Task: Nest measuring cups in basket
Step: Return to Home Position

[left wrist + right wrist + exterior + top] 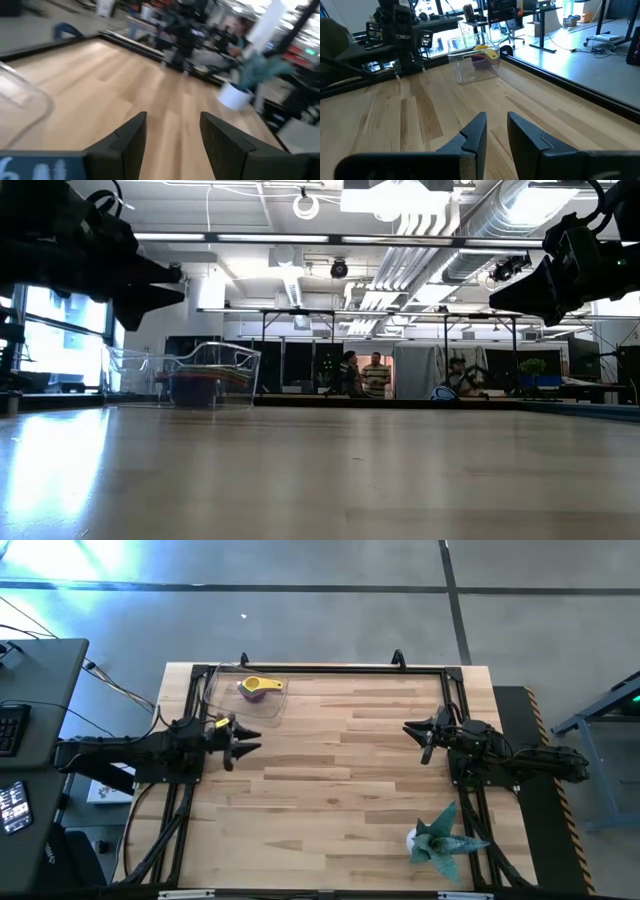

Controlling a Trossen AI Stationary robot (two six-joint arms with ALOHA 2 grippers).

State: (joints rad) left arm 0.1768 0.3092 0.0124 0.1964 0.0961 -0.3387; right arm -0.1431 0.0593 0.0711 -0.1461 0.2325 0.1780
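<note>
The clear rectangular plastic basket with rounded corners (225,700) stands upright near the worktop's far left corner. Inside sits 1 nested stack of coloured plastic measuring cups (261,686), yellow topmost.

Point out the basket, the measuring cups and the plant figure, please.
basket (470,71): right wrist view, near clear wall.
measuring cups (262,686): high view, yellow top cup.
plant figure (440,837): high view, teal leaves.
</note>
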